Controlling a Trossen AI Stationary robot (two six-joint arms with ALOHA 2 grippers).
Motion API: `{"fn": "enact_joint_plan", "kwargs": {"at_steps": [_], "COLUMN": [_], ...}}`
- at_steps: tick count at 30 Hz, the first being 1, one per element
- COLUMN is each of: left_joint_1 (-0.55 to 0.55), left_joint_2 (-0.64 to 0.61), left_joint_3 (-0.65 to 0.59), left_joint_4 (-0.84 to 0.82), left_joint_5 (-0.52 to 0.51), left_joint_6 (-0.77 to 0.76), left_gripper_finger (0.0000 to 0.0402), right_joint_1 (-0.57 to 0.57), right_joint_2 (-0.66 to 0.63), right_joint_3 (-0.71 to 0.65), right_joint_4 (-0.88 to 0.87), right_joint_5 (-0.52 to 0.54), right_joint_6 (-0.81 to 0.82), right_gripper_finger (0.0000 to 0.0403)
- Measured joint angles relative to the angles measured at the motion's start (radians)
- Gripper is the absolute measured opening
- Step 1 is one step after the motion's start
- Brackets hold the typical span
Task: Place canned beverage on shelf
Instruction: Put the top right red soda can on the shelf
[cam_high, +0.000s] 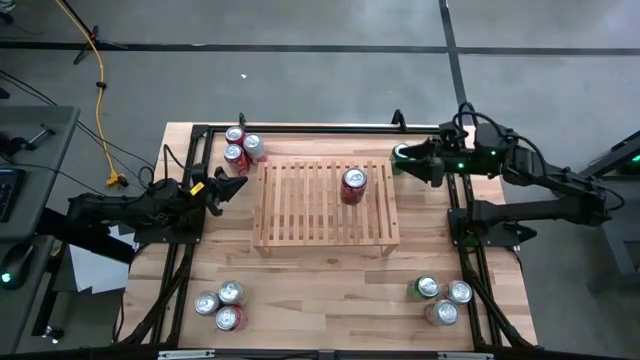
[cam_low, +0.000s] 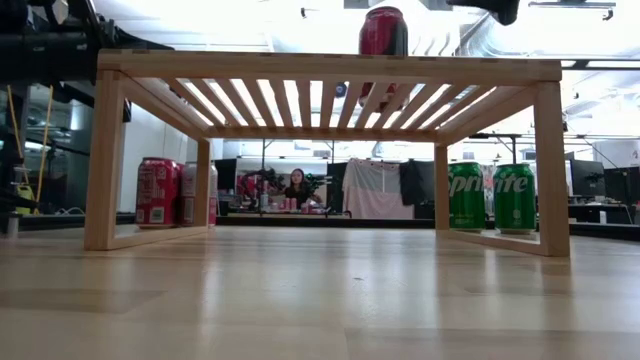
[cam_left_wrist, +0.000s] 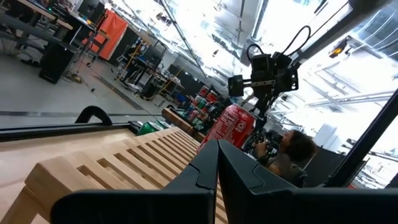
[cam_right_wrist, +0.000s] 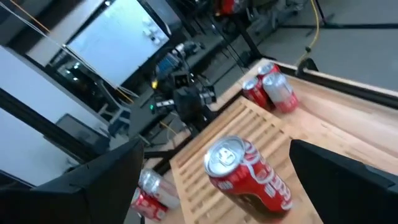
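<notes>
Right gripper (cam_high: 408, 160) hangs off the shelf's (cam_high: 300, 215) 2 o'clock corner, fingers spread wide, nothing between them. Red can (cam_high: 354, 186) stands upright on the slats toward that same corner, free of any grip, so one placement reads as done. Left gripper (cam_high: 237, 186) waits at the shelf's 9 o'clock edge, fingers together and empty. Still on the table: can clusters at 11 o'clock (cam_high: 241, 148), 7 o'clock (cam_high: 222, 304) and 5 o'clock (cam_high: 440, 298); whether more must go up, cannot tell.
</notes>
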Motion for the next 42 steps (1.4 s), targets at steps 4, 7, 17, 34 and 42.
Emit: {"fn": "enact_joint_plan", "kwargs": {"at_steps": [4, 7, 17, 34, 42], "left_joint_1": [0.000, 0.000, 0.000, 0.000, 0.000], "left_joint_2": [0.000, 0.000, 0.000, 0.084, 0.318], "left_joint_3": [0.000, 0.000, 0.006, 0.264, 0.504], "left_joint_4": [-0.001, -0.003, -0.005, -0.003, -0.186], "left_joint_5": [0.000, 0.000, -0.077, -0.063, -0.053], "left_joint_6": [-0.080, -0.110, -0.081, 0.124, 0.314], "left_gripper_finger": [0.0003, 0.0003, 0.0014, 0.0300, 0.0325], "right_joint_1": [0.000, 0.000, 0.000, 0.000, 0.023], "right_joint_2": [0.000, 0.001, 0.002, 0.003, 0.056], "right_joint_3": [0.000, 0.000, 0.000, 0.001, 0.001], "right_joint_4": [0.012, 0.011, 0.007, 0.005, -0.155], "right_joint_5": [0.000, 0.000, 0.000, -0.010, -0.089], "right_joint_6": [0.009, 0.021, 0.018, 0.041, -0.025], "right_gripper_finger": [0.0389, 0.0389, 0.0389, 0.0389, 0.0389]}}
